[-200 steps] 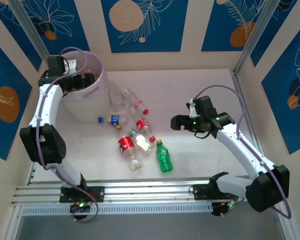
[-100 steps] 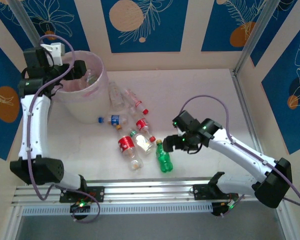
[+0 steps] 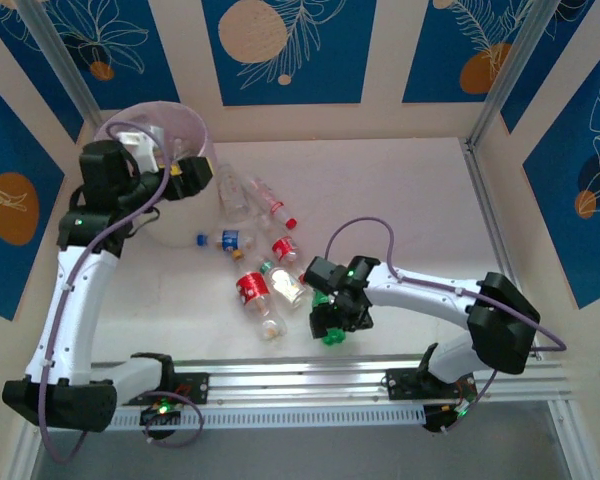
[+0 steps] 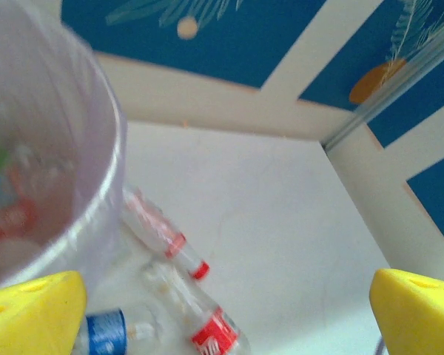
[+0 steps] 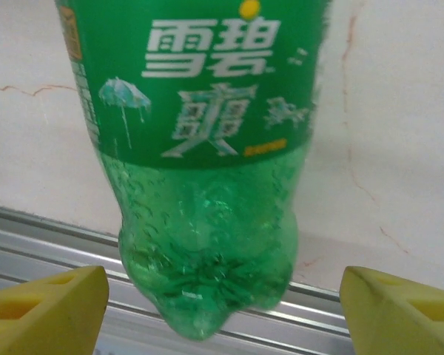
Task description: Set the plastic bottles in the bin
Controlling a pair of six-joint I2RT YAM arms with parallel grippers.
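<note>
Right hand point(image 3: 329, 323) now down astride the dimpled green plastic bottle point(image 5: 207, 185).

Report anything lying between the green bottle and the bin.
Other bottles lie on the table along that line: a red-labelled bottle, a clear bottle beside it, and a blue-labelled bottle near the bin. The left gripper hangs by the bin's rim on that side. The right gripper straddles the green bottle.

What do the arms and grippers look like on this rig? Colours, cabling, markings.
The left arm and right arm share white tubular links, chunky black joint housings and a loose lilac cable each. The left gripper and right gripper have black bodies with yellow fingertips. Small green lights glow at joints and bases. No readable markings.
</note>
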